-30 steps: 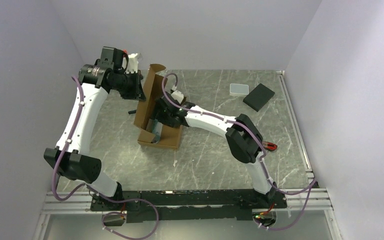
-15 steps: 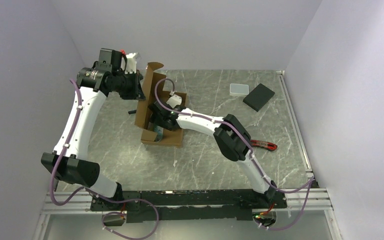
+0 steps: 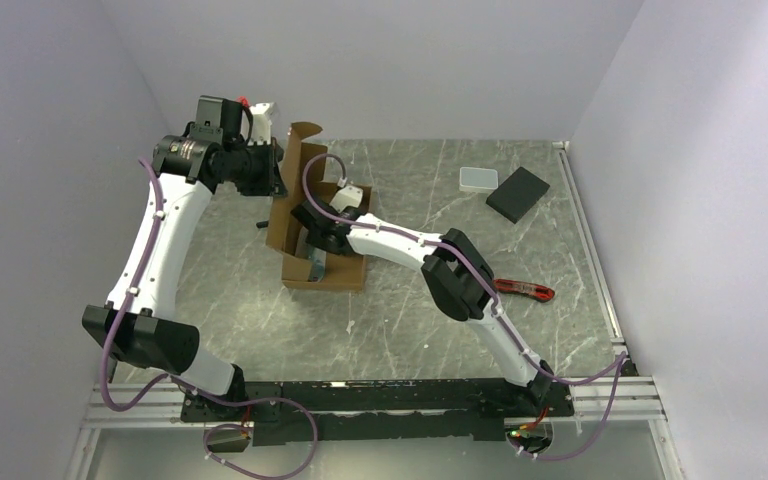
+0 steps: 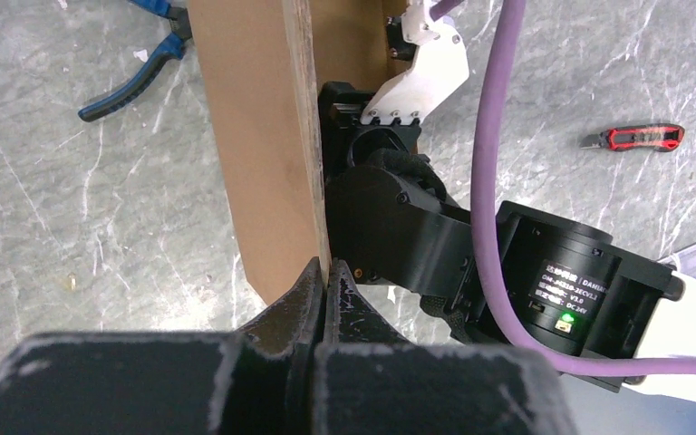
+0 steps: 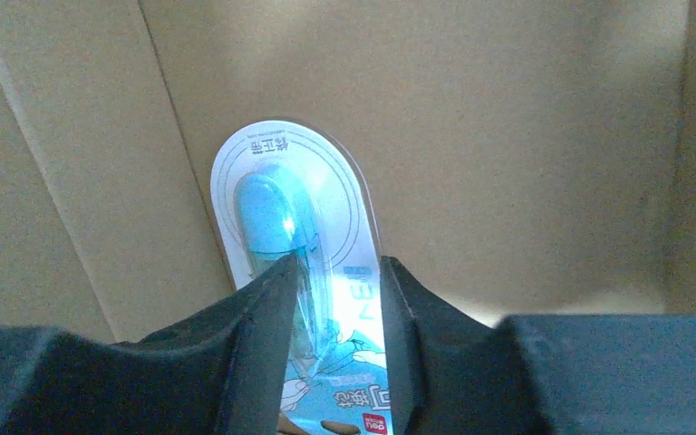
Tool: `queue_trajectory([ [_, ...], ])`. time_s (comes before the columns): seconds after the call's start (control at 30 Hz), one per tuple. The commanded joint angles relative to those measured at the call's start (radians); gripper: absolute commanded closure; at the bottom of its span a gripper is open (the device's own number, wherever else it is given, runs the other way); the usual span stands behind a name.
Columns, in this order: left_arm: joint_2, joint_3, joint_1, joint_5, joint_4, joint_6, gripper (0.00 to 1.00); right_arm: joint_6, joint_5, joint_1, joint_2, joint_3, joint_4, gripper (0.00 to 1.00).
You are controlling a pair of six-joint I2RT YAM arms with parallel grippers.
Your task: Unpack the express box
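The express box is brown cardboard and stands open left of centre, its lid raised upright. My left gripper is shut on the lid's edge; in the left wrist view the gripper pinches the cardboard lid between its tips. My right gripper reaches down into the box. In the right wrist view the gripper is part open around a blue and white blister pack that rests against the box's inner wall, one finger on each side.
A red utility knife lies right of the box. A black flat block and a small white case sit at the back right. Blue-handled pliers lie left of the box. Walls enclose the table on three sides.
My right arm has pushed left and deeper into the box, and its jaws have narrowed around the blister pack. The left gripper still holds the lid upright.
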Motion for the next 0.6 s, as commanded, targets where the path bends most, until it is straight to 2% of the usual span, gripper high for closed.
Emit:
queue_trajectory([
  [0.0,-0.024,-0.012,-0.002,-0.023,-0.009,0.030,1.00,-0.102,0.057,0.002,0.012,0.013,-0.061,0.60],
  [0.2,-0.032,-0.022,0.002,-0.021,-0.017,0.025,1.00,-0.329,-0.047,-0.001,-0.097,-0.112,0.104,0.51],
  [0.33,-0.053,-0.033,0.027,0.084,0.002,-0.029,1.00,-0.444,-0.142,-0.013,-0.223,-0.273,0.226,0.43],
  [0.5,-0.113,-0.096,0.056,0.099,0.045,-0.231,1.00,-0.635,-0.242,-0.024,-0.389,-0.401,0.261,0.34],
  [0.57,-0.157,-0.134,0.067,0.044,0.044,-0.318,1.00,-0.693,-0.271,-0.025,-0.439,-0.439,0.244,0.28],
])
